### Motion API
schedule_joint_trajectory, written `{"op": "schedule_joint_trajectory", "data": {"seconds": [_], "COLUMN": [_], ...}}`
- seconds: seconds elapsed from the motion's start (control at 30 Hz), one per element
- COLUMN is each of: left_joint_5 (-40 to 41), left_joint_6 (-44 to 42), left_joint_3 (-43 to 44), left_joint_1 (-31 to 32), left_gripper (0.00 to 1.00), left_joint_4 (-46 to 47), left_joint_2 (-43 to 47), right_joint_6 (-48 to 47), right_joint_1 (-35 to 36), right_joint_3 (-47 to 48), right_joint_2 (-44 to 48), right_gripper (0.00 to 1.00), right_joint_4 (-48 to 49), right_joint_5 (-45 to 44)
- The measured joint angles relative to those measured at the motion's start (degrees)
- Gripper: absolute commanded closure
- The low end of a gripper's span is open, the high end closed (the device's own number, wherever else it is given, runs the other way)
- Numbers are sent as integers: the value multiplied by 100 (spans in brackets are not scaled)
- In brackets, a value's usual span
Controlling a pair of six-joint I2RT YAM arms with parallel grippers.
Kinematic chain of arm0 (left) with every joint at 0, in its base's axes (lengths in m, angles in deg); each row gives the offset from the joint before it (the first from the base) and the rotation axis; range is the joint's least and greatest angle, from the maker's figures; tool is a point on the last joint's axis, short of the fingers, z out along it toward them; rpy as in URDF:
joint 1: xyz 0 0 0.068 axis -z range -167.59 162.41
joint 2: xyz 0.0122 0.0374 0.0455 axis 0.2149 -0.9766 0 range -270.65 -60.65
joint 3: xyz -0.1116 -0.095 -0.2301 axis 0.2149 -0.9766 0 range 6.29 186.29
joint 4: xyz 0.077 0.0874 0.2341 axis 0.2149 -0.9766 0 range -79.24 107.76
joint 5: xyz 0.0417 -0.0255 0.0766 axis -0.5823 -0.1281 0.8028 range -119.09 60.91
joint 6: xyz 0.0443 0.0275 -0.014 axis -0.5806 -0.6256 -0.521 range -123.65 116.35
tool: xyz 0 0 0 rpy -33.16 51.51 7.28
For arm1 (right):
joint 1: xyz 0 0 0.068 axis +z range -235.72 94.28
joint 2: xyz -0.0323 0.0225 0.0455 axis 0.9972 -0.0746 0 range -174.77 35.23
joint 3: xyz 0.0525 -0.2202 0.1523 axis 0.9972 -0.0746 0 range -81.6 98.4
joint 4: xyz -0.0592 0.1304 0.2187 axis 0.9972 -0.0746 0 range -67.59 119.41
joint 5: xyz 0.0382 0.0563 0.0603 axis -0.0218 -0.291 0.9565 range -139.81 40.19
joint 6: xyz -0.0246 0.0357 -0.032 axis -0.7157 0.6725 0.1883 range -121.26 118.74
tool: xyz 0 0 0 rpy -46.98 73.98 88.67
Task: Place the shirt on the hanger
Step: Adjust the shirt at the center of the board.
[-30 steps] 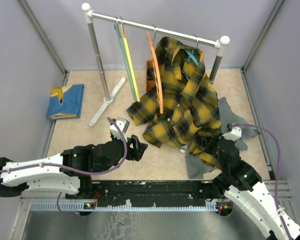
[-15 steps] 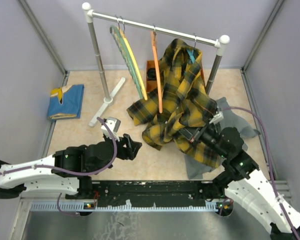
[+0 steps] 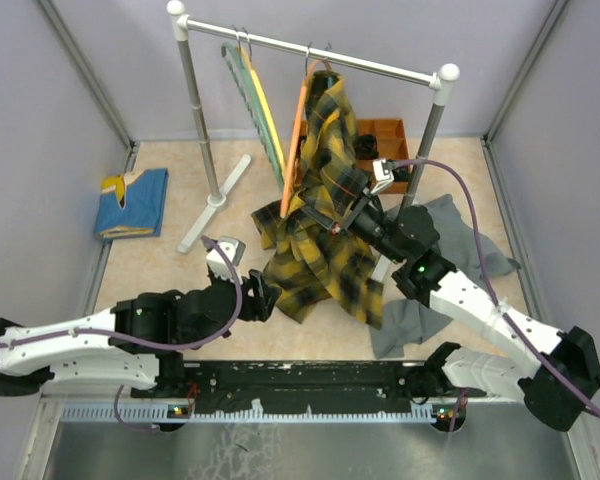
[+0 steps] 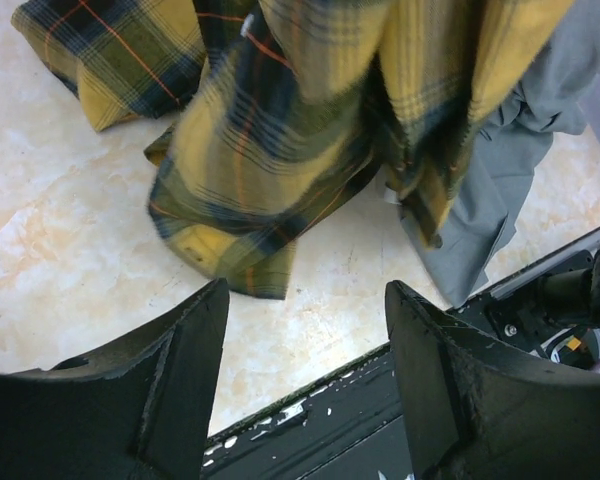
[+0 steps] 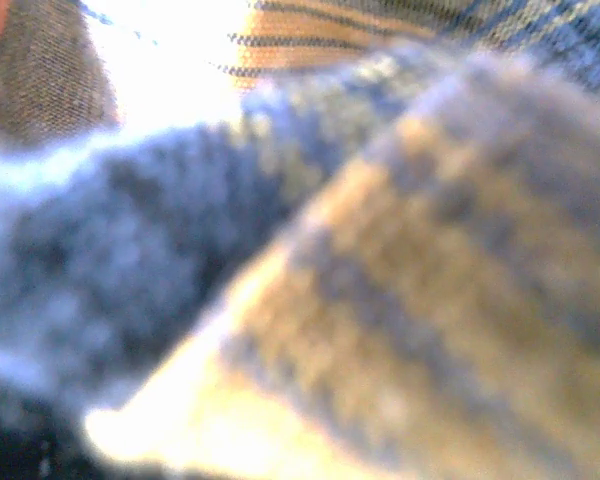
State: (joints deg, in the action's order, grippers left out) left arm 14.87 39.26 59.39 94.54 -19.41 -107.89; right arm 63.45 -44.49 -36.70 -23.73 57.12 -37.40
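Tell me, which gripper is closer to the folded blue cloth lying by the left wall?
Left. The left gripper is right of the folded blue cloth and nearer the camera, not touching it. The right gripper is much farther right, buried in the yellow and black plaid shirt.

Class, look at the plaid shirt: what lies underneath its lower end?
A grey garment and pale floor show beside the hem of the shirt. Whatever lies directly beneath the cloth is covered.
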Motion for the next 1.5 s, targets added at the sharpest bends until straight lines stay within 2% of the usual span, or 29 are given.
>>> {"op": "schedule_joint_trajectory", "data": {"seconds": [0.1,0.23,0.4,0.5,0.67,0.83,0.97,1.2,1.37,1.43,1.5], "left_joint_5": [-11,-133,-697,-1163,-2046,-2535,-2258,-2017,-2186,-2081,-1781], "left_joint_6": [13,-205,-820,-1134,-1622,-1886,-1823,-1626,-1451,-1316,-1110], "left_joint_3": [-4,-433,-1515,-1941,-2035,-2035,-2055,-2459,-1963,-1626,-1187], "left_joint_1": [-2,-2,-4,-4,-4,-4,-4,-24,-24,-24,-48], "left_gripper": [35,35,33,32,32,31,24,24,28,31,31], "left_joint_4": [-7,457,1790,2769,4437,5565,6054,7383,7829,7711,7093], "left_joint_2": [44,452,1113,1147,181,-994,-1576,-2264,-3268,-3663,-3960], "right_joint_6": [11,-28,-111,-109,-105,-74,-9,337,592,625,634], "right_joint_1": [2,2,2,2,2,-50,-166,-413,-470,-472,-474], "right_joint_3": [105,105,105,105,92,92,111,168,168,168,168], "right_joint_2": [-299,-415,-514,-579,-590,-437,-205,-92,-83,-44,28], "right_gripper": [97,96,96,96,94,95,95,96,96,95,94], "right_joint_4": [426,835,1097,1145,1145,785,387,129,72,-37,-162], "right_joint_5": [-109,-407,-708,-791,-826,-743,-575,-341,-289,-291,-315]}}
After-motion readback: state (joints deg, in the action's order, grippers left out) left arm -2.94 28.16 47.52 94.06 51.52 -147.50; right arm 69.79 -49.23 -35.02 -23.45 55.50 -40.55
